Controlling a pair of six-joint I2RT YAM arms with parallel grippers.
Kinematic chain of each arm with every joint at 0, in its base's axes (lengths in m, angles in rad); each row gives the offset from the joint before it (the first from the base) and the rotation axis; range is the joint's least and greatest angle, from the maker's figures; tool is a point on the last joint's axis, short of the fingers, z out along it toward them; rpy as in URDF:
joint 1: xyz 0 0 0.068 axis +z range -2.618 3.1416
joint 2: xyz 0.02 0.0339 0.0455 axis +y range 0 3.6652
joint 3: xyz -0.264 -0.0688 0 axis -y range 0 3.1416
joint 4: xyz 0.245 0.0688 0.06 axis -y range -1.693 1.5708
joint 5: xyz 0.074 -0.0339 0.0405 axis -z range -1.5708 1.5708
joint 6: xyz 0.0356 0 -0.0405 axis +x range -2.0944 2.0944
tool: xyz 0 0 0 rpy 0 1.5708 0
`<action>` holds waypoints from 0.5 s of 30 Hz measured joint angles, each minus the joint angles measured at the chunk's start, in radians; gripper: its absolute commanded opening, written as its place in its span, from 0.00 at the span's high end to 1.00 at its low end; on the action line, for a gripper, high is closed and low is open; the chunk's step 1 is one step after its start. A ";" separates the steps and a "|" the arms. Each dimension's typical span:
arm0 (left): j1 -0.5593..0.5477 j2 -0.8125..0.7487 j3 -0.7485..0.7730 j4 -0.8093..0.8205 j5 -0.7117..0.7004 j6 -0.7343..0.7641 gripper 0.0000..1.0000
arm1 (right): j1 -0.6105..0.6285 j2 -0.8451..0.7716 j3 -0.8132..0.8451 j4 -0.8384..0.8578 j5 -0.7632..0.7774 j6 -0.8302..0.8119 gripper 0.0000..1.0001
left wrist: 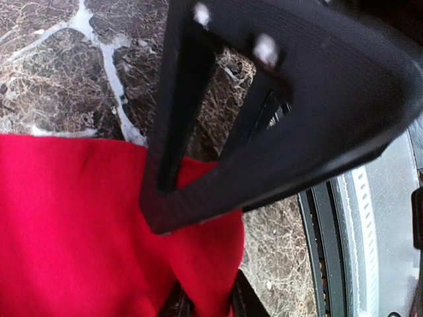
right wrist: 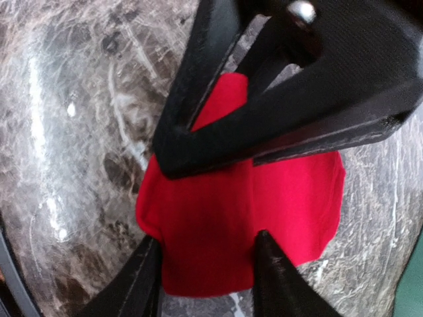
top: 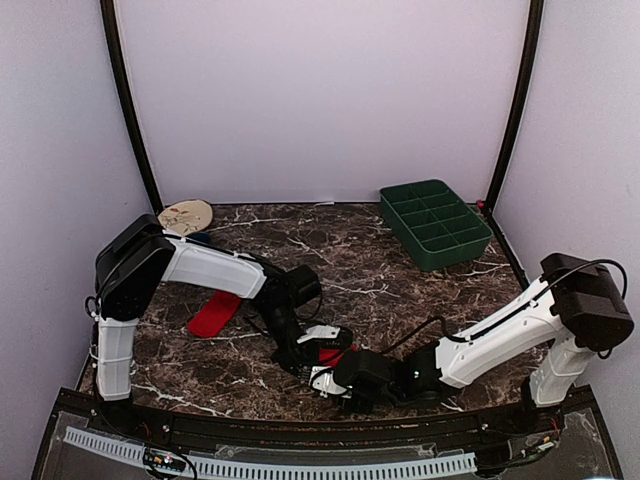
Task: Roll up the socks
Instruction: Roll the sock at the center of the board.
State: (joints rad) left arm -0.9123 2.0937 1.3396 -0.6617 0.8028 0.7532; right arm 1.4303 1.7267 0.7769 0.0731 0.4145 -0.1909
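Near centre, the left gripper point(left wrist: 208, 294) seems pinched narrow on the red sock point(left wrist: 79, 224); the right gripper point(right wrist: 208, 239) straddles it, jaws wide. So crowded, they could collide, or the fabric could slip free.

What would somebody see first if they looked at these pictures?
The bright red sock at the front middle of the dark marble table stands out first, with the left gripper and right gripper crowding in on it. After that comes a second red sock lying flat on the left side, and the green tray with compartments at the back right.
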 measured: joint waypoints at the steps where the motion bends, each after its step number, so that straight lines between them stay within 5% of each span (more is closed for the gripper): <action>1: 0.000 0.001 0.002 -0.002 0.000 0.001 0.79 | -0.005 0.004 0.005 -0.002 -0.017 0.003 0.75; 15: 0.016 0.003 0.006 -0.005 -0.002 -0.048 0.71 | -0.017 0.011 0.016 -0.026 -0.080 0.061 0.87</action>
State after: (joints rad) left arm -0.8967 2.0968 1.3457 -0.6662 0.8009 0.7055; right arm 1.4136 1.7374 0.7925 0.0471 0.3340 -0.1303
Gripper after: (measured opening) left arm 0.269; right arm 0.136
